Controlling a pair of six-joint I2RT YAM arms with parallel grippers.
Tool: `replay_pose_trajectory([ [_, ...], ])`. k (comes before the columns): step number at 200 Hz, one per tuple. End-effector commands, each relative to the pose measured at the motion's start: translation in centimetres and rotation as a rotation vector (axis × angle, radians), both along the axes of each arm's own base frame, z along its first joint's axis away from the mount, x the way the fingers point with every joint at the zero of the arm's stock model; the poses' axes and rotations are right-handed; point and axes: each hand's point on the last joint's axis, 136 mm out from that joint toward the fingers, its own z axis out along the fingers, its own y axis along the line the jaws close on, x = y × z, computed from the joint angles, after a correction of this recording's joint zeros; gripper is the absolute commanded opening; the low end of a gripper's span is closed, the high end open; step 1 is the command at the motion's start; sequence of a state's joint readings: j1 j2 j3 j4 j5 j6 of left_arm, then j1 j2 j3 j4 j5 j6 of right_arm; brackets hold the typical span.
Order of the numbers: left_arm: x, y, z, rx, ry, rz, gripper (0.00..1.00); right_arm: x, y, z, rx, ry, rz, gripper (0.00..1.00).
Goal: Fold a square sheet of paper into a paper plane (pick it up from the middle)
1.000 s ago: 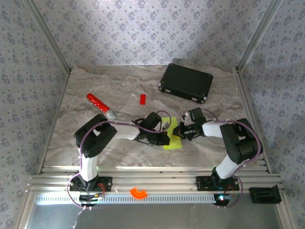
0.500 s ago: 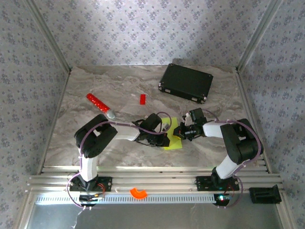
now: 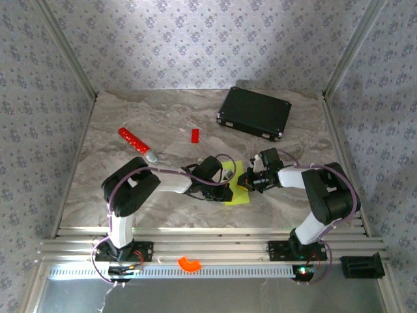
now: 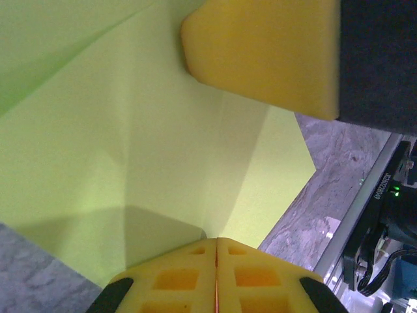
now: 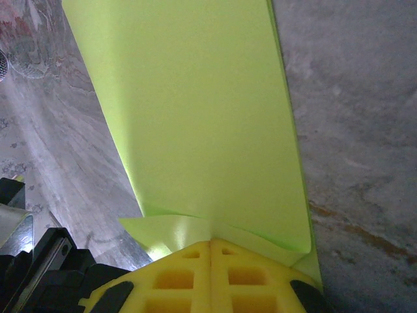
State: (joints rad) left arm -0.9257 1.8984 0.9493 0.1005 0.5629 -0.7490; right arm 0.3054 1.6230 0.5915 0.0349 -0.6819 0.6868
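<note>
Marble tabletop [image 3: 163, 117] boxed in by floral-papered walls [image 3: 195, 39]; a closed black case [image 3: 255, 113] sits at 1 o'clock.
The partly folded square sheet of paper [image 3: 238, 194] lies at centre, long axis 12 to 6 o'clock. The left gripper [image 4: 216, 240] is closed with its tips at the paper's edge, and the right gripper [image 5: 210, 242] is closed, pinching the paper.

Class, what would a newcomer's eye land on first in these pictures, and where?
The lime square sheet of paper at the middle of the table stands out, with the left arm and right arm meeting over it, jaws shut. Next: the black case, at the back just right of centre, and the red stick, left.
</note>
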Motion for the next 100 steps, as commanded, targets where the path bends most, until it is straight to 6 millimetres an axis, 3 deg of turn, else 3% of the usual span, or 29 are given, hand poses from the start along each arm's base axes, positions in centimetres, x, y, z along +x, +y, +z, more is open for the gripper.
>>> replay_pose_trajectory([
  [1,-2.0,1.3,-0.1,0.053,0.031,-0.031,0.09,-3.2,-3.4,-4.2,-0.170,0.147,-0.052,0.00],
  [40,-1.6,1.2,1.3,0.031,-0.010,-0.014,0.09,-3.1,-3.3,-4.2,-0.166,0.147,-0.052,0.00],
  [100,-1.8,1.3,0.3,0.042,0.009,-0.010,0.07,-3.2,-3.3,-4.3,-0.164,0.150,-0.050,0.00],
])
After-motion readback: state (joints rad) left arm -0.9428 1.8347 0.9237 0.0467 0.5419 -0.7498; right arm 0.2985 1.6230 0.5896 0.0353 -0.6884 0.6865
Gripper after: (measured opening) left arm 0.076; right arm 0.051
